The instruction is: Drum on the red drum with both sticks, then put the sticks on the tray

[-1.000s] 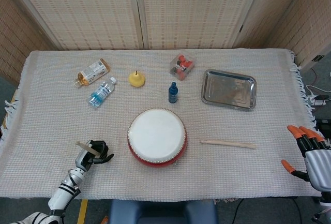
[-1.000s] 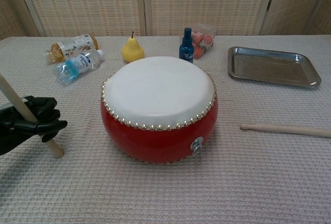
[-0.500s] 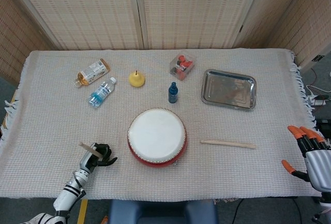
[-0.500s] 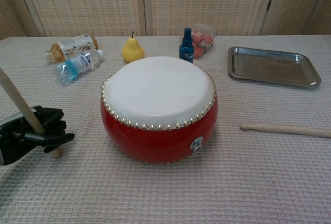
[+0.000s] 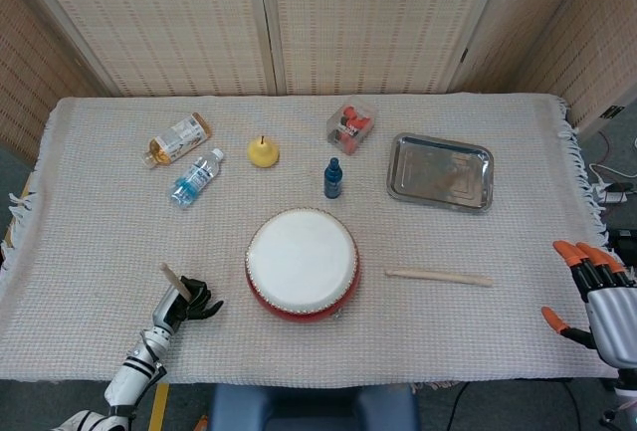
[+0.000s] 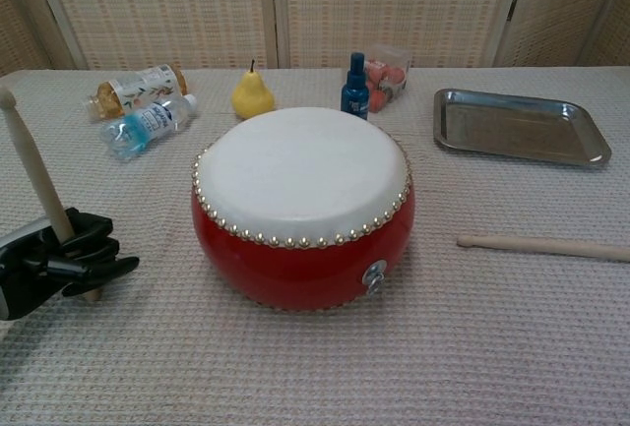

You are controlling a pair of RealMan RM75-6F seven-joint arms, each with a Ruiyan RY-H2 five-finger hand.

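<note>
The red drum (image 5: 302, 263) sat near the front middle of the cloth-covered table (image 5: 100, 212), white skin up, and I took everything else by its place around that drum.

To the drum's left, near the front edge, the left hand (image 6: 54, 259) was clenched around one drumstick (image 6: 34, 172). The stick stood nearly upright, leaning slightly away from the drum, its lower end poking out under the dark fingers (image 6: 98, 267) and seeming to touch the cloth. From the head view the same hand (image 5: 186, 299) showed just beside the drum, apart from it, with the stick's (image 5: 176, 282) top end rising above it.

The second drumstick (image 5: 439, 276) lay flat on the cloth to the drum's right, running away from the drum, with nothing touching it. Well beyond it, off the table's right front corner, the right hand (image 5: 593, 297) hung released, orange-tipped fingers (image 5: 569, 250) spread and holding nothing.

The metal tray (image 5: 407, 189) lay behind the drum and to the right, with nothing on it. Directly behind the drum stood a small blue bottle (image 5: 332, 178), and behind that a clear box of red fruit (image 5: 351, 124). A yellow pear (image 5: 263, 152) stood behind the drum to the left; farther left lay a water bottle (image 5: 195, 177) on its side, and beyond it an amber bottle (image 5: 176, 139), also on its side.
</note>
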